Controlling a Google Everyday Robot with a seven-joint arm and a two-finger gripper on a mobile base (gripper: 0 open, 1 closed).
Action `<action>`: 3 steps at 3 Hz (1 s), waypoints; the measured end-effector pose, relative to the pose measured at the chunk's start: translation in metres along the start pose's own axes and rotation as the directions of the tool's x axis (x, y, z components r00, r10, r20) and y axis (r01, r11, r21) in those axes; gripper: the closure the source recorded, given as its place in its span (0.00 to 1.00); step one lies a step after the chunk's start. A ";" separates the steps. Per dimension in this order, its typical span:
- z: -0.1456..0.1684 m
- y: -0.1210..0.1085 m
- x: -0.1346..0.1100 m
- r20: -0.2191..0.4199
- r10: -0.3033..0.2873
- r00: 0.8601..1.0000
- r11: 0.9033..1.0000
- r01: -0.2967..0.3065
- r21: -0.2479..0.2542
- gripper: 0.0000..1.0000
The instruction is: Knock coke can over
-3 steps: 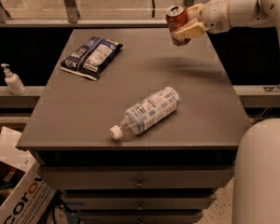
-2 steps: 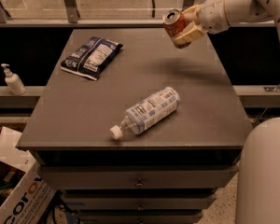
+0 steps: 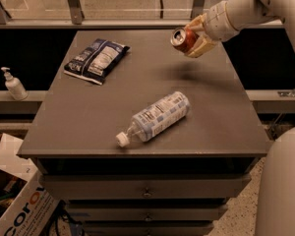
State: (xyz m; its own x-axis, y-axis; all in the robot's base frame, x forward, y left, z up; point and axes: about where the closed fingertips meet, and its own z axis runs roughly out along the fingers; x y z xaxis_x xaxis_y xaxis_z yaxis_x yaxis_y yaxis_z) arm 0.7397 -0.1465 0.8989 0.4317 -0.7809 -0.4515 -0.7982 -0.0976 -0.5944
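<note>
Since the earlier frame, the gripper [image 3: 191,39] has come down and slightly leftward with the coke can [image 3: 182,39], which is now tipped further, its silver top turned toward the camera. Its tan fingers [image 3: 200,47] are closed narrowly around the red body, so the can is held in the air and touches nothing else. It hangs beyond the plastic bottle [image 3: 157,117] and a little to that bottle's right, over the far right part of the dark cabinet top [image 3: 88,122], where a soft shadow [image 3: 187,73] lies beneath it.

The plastic bottle rests on its side near the middle of the top, with its white cap pointing to the near-left edge. A dark snack bag [image 3: 97,60] lies flat, far-left of the bottle and well apart from it. Farther left of the bottle, off the cabinet, a soap dispenser [image 3: 14,84] stands on a ledge. Below it, on the floor, sits a cardboard box [image 3: 19,205].
</note>
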 end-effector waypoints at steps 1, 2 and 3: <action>0.001 0.012 0.006 -0.041 -0.135 0.990 0.990 0.133 -0.054 1.00; -0.002 0.022 0.009 -0.030 -0.240 0.970 0.965 0.235 -0.113 1.00; -0.005 0.030 0.010 -0.004 -0.327 0.945 0.931 0.321 -0.173 1.00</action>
State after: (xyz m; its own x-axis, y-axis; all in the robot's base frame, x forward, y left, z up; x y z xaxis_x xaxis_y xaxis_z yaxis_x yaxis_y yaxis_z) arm 0.7178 -0.1599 0.8799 0.6672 -0.7086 -0.2298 -0.6773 -0.4487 -0.5830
